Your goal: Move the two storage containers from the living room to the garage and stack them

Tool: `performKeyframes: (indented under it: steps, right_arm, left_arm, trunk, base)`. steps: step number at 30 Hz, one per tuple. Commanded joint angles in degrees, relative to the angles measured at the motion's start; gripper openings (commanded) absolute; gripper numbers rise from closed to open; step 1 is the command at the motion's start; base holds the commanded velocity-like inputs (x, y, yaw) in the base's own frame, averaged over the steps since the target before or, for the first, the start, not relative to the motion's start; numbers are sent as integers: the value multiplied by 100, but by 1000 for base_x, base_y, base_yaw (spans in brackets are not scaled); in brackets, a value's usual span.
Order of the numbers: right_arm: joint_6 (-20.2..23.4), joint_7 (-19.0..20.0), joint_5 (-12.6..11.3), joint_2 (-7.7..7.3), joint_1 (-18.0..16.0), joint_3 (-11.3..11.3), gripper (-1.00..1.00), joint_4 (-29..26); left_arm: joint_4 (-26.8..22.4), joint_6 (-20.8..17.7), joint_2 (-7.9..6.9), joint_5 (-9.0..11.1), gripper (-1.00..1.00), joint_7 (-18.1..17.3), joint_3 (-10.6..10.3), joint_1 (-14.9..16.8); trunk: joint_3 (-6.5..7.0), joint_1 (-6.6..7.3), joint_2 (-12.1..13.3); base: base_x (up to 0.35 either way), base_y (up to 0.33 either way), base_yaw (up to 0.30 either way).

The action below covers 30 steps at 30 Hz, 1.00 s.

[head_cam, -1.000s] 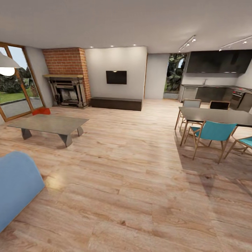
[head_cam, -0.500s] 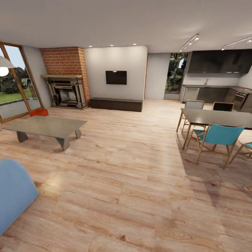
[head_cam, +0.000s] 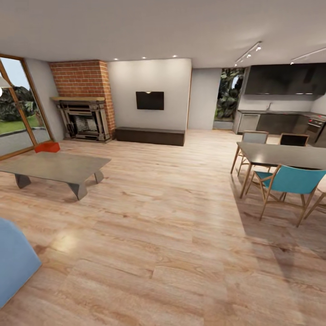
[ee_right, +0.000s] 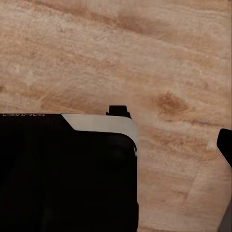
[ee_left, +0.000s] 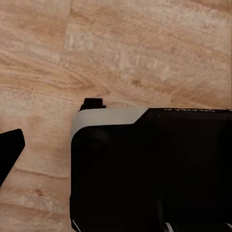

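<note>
I am in the living room, on its light wood plank flooring (head_cam: 172, 235). One orange-red storage container (head_cam: 47, 146) sits low at the far left, just beyond the grey coffee table (head_cam: 54, 166) and near the glass doors. It is several metres from me. The garage and its floor are out of view. Both wrist views look down at the planks past my black base (ee_left: 154, 174) (ee_right: 67, 174). A dark tip (ee_left: 9, 154) shows at the edge of the left wrist view and another dark tip (ee_right: 225, 151) in the right wrist view. Neither view reveals how the jaws stand.
A blue sofa corner (head_cam: 11, 260) is close at my left. A brick fireplace (head_cam: 83, 102), a wall TV (head_cam: 150, 100) and a low dark bench (head_cam: 149, 135) line the far wall. A dining table (head_cam: 285, 156) with teal chairs (head_cam: 287, 183) stands at right, the kitchen behind it.
The whole view has shifted: the camera has advanced into the room, so the coffee table and sofa slid left and the dining set slid right. Nothing in the room has moved.
</note>
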State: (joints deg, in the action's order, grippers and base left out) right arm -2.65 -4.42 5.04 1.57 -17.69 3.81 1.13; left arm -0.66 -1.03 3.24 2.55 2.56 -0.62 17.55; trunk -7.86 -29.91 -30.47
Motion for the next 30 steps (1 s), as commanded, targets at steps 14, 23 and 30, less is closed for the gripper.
performKeyframes:
  steps: [14,23,30]
  right_arm:
    - [-25,-18,52,1,-6,41,100,13]
    - [-25,-21,53,0,-7,41,100,10]
    - [-25,-23,52,0,-7,41,100,11]
  left_arm:
    - [-6,-11,2,26,100,17,-9,3]
    - [-5,-11,2,26,100,17,-9,3]
    - [-4,-11,2,26,100,17,-9,3]
  trunk:
    - [-10,-5,-8]
    - [-10,-5,-8]
    - [-10,-5,-8]
  base:
    - [337,0,0]
    - [337,0,0]
    - [337,0,0]
